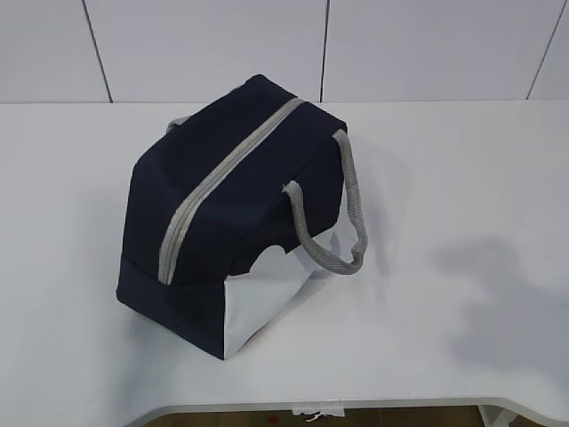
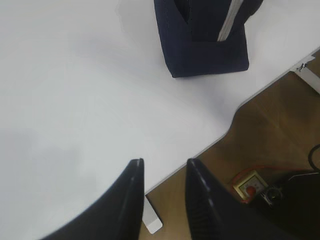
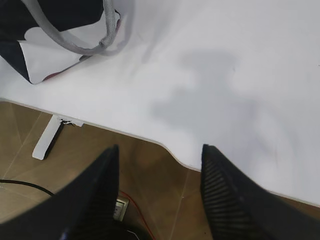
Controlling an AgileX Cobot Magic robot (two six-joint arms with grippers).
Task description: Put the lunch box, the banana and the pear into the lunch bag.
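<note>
One lunch bag (image 1: 233, 213) stood zipped, long axis running from the table's (image 1: 462, 178) front-left toward its back edge; left gripper (image 2: 164, 167) narrowly parted, right gripper (image 3: 160, 152) wide apart, both empty

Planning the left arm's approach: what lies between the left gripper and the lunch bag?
Only bare white table between the left gripper and lunch bag, per the left wrist view.
</note>
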